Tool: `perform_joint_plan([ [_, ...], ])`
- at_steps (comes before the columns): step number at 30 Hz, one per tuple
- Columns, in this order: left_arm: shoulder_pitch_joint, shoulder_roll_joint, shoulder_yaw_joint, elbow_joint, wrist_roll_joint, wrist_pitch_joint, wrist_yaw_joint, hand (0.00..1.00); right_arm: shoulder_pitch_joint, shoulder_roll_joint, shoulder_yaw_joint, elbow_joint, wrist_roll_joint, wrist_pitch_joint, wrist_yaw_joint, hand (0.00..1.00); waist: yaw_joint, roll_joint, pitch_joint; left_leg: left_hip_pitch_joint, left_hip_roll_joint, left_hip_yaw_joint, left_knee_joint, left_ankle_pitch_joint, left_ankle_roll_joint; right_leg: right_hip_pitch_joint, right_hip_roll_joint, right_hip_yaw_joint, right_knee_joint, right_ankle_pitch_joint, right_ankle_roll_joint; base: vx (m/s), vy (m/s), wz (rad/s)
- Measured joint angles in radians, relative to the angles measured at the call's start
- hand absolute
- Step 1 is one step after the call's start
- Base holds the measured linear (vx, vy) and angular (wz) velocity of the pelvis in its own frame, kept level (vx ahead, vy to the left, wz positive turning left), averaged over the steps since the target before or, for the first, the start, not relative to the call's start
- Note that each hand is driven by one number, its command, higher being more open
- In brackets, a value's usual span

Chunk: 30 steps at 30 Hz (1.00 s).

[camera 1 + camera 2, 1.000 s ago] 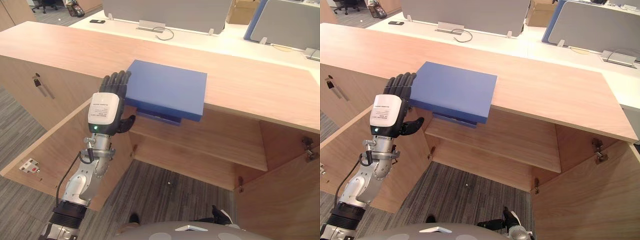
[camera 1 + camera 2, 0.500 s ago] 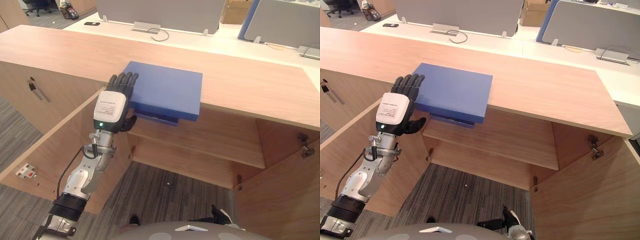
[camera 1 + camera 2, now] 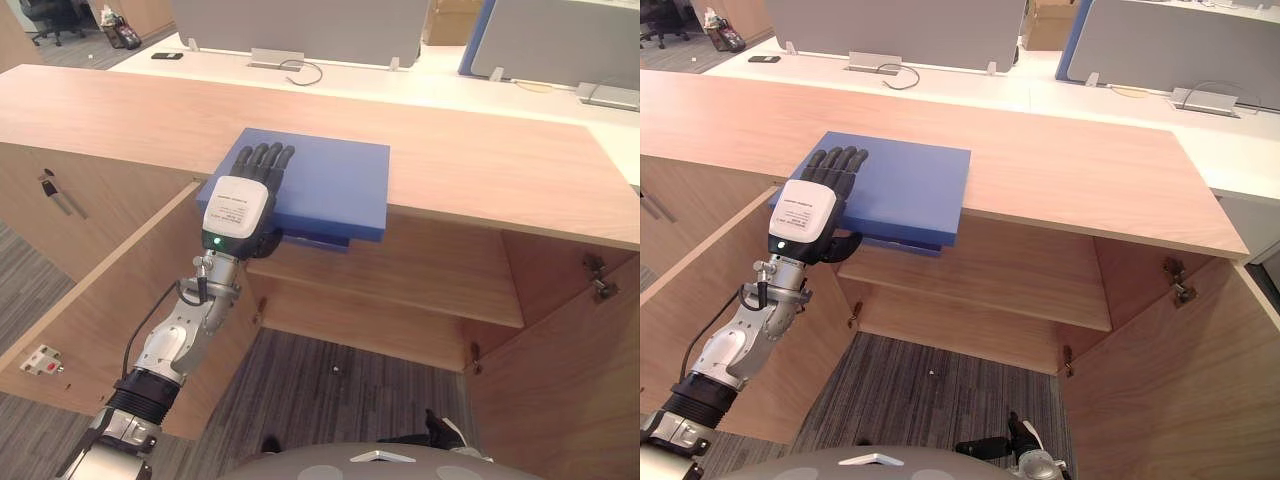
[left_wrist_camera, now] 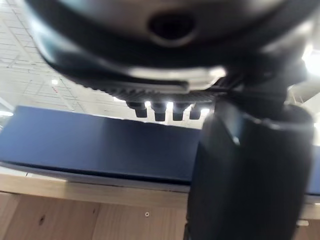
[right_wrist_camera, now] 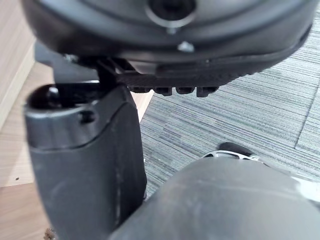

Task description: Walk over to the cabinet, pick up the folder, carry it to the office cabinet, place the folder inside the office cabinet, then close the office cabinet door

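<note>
1. Left door [image 3: 110,300] of the office cabinet [image 3: 480,170] stands wide open, swung out toward the robot.
2. Left hand [image 3: 240,205] is up at the front edge of the cabinet top, at the folder's left end. Its fingers [image 3: 265,158] are straight and side by side, laid flat on the folder's top face. The thumb [image 4: 250,170] sits below the overhanging edge, so the folder edge runs between thumb and fingers. Can't tell if the thumb touches.
3. Folder [image 3: 330,180]: blue, lying flat on the cabinet top, with its near edge sticking out over the open compartment. A darker blue layer shows under that edge. It is not inside the cabinet.
4. Shelf [image 3: 400,285] sits inside the compartment, directly under the folder overhang.
5. Right door [image 3: 560,380] is also open.
6. Right hand [image 5: 80,150] hangs low over the grey carpet [image 5: 240,115], well apart from the folder. Its fingers look straight and it holds nothing.
</note>
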Motion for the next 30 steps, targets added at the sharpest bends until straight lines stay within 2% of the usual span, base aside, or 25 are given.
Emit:
perform_joint_plan([
  [4,-0.026,0.006,-0.020,0.021,0.000,-0.002,0.000,1.00,0.002,0.000,-0.008,-0.002,0.000,-0.002,0.000,1.00,-0.003,0.000,0.000,0.003,0.000,0.011,0.000,-0.003,0.001,-0.002,-0.001,0.009,-0.001,0.001,0.001,0.00,-0.007,-0.06],
  [5,-0.037,0.005,-0.020,0.040,0.000,-0.008,0.000,0.00,0.004,0.000,-0.009,-0.004,0.000,-0.002,0.000,1.00,-0.003,0.000,0.000,0.003,-0.001,0.014,0.000,-0.004,0.001,-0.003,-0.001,0.012,-0.002,0.002,0.001,0.00,-0.007,-0.08],
  [12,-0.053,0.004,-0.019,0.134,-0.001,-0.008,0.015,0.00,0.006,0.002,-0.009,-0.011,0.000,-0.004,0.000,1.00,-0.018,-0.001,-0.001,0.004,-0.001,0.025,0.000,-0.005,0.001,-0.004,-0.003,0.024,-0.017,0.015,0.000,-0.01,-0.006,-0.06],
  [21,-0.153,-0.001,-0.002,0.158,-0.011,0.011,0.063,0.00,0.009,0.005,-0.010,-0.011,0.000,-0.007,0.000,1.00,-0.028,-0.006,-0.008,0.006,-0.002,0.030,-0.002,-0.005,0.002,-0.004,-0.004,0.028,-0.020,0.021,0.004,-0.02,-0.007,-0.02],
  [30,-0.162,-0.001,-0.002,0.166,-0.007,0.016,0.066,0.00,0.008,0.006,-0.018,-0.011,0.000,-0.007,0.000,1.00,-0.033,-0.003,-0.010,0.007,-0.002,0.041,0.000,-0.006,0.002,-0.002,-0.004,0.038,-0.034,0.033,0.006,0.00,-0.005,-0.04],
])
